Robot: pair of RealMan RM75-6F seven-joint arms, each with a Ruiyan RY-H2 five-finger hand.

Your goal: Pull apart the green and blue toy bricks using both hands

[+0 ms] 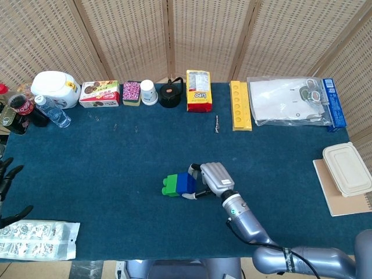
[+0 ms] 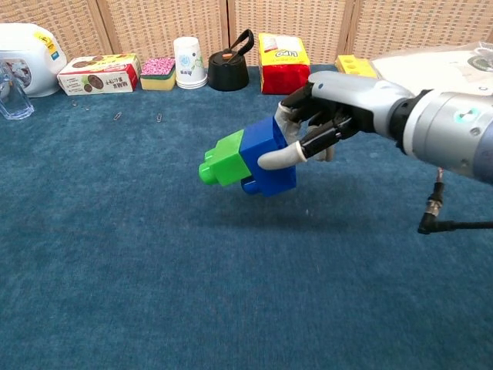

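The green brick (image 2: pixel 222 159) and the blue brick (image 2: pixel 267 159) are joined and hang above the blue cloth, green end pointing left. My right hand (image 2: pixel 333 108) grips the blue brick, thumb across its front face. In the head view the joined green brick (image 1: pixel 170 185) and blue brick (image 1: pixel 186 183) sit mid-table beside the right hand (image 1: pixel 213 178). My left hand (image 1: pixel 7 192) shows at the far left edge of the head view, fingers spread and holding nothing, far from the bricks.
Along the back edge stand a white jug (image 1: pixel 56 88), snack box (image 1: pixel 99 93), paper cup (image 1: pixel 149 92), black pot (image 1: pixel 170 94), yellow packet (image 1: pixel 198 90) and yellow tray (image 1: pixel 240 104). A plastic packet (image 1: pixel 36 239) lies front left; a lidded container (image 1: pixel 347 168) sits right.
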